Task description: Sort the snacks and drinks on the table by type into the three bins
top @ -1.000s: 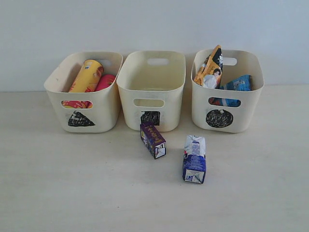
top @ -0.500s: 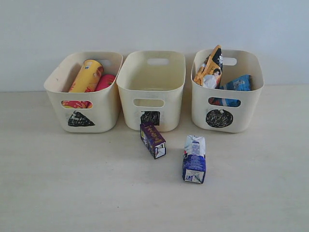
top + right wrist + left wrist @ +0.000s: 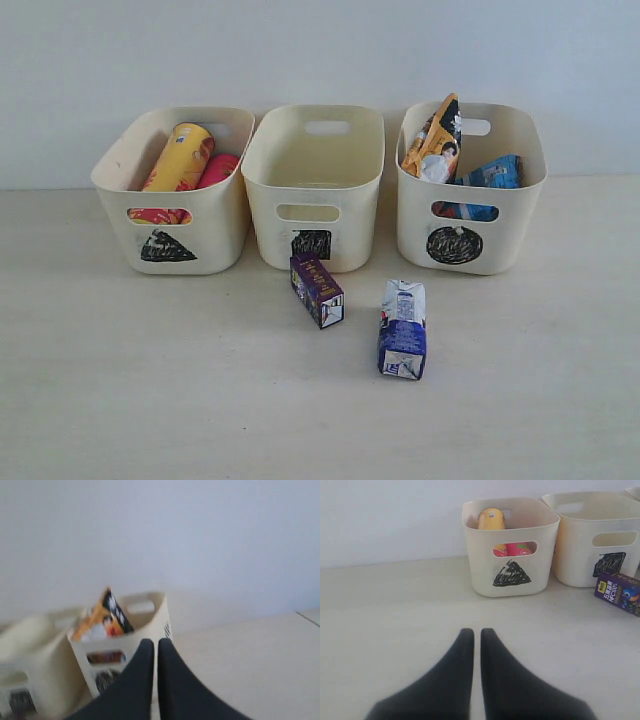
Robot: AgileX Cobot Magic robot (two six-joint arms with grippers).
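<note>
Three cream bins stand in a row on the table [image 3: 120, 380]. The triangle bin [image 3: 172, 245] on the left holds the yellow tube [image 3: 180, 157] and the pink tube [image 3: 217, 169]. The square bin [image 3: 312, 160] in the middle looks bare inside. The circle bin [image 3: 455, 245] on the right holds the orange-black bag [image 3: 436, 140] and the blue bag [image 3: 492, 172]. The purple carton [image 3: 317, 290] and the blue-white carton [image 3: 403, 329] lie on the table in front. Neither gripper shows in the exterior view. My left gripper [image 3: 472, 632] is shut and empty, well short of the triangle bin [image 3: 510, 575]. My right gripper [image 3: 151, 642] is shut and empty before the circle bin [image 3: 150, 622].
A pale wall rises right behind the bins. The bins stand nearly touching. In the left wrist view the purple carton [image 3: 620, 592] lies beside the square bin [image 3: 600, 545].
</note>
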